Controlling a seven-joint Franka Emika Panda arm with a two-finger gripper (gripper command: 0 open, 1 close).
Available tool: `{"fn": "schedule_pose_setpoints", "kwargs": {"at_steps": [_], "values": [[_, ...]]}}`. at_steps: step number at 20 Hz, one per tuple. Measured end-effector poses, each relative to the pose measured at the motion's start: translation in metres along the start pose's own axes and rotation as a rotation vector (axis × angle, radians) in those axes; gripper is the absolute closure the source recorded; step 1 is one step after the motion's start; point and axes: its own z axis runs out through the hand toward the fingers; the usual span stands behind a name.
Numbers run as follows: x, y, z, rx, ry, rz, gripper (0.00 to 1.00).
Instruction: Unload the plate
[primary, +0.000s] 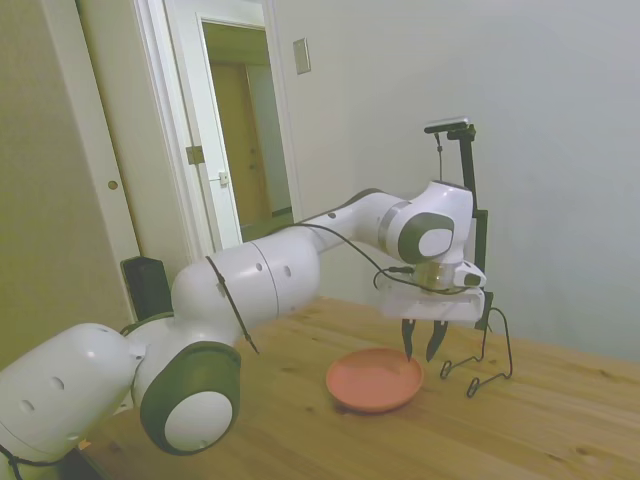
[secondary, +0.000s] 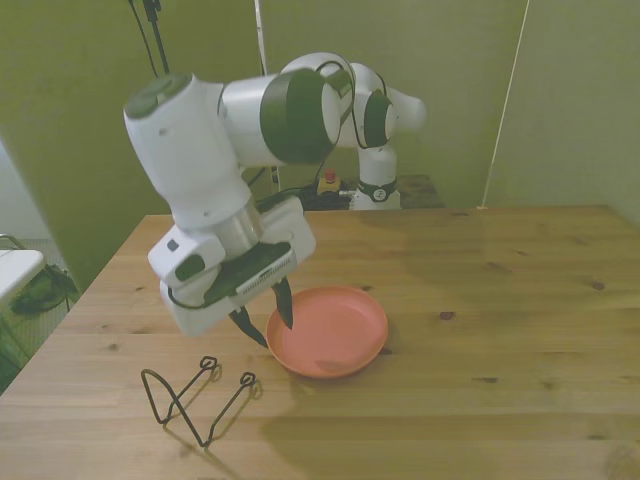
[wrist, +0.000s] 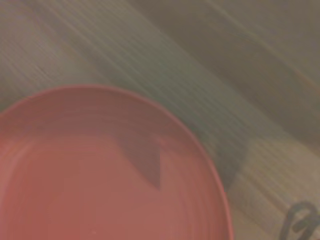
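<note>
The salmon-pink plate (primary: 372, 381) (secondary: 330, 332) lies flat on the wooden table, and nothing shows on it. My gripper (primary: 421, 344) (secondary: 266, 317) hangs open over the plate's rim on the side nearest the wire stand. One dark finger is over the plate's inside and the other is just outside the rim. Nothing is held between them. I cannot tell whether a fingertip touches the rim. The lower left of the wrist view is filled by the plate (wrist: 100, 175), blurred, with bare wood beside it.
A thin black wire stand (primary: 482, 368) (secondary: 196, 394) (wrist: 299, 221) sits on the table close beside the plate, toward the front view's lower left. The table top (secondary: 500, 300) stretches toward the front view's right. A doorway (primary: 240, 140) is behind the arm.
</note>
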Motion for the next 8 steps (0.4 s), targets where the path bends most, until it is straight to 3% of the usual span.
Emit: {"fn": "schedule_pose_setpoints", "kwargs": {"at_steps": [4,8], "values": [[-0.024,-0.031,-0.070,0.024,0.018,-0.039,0.00],[-0.043,-0.050,-0.107,0.043,0.012,-0.065,0.00]]}}
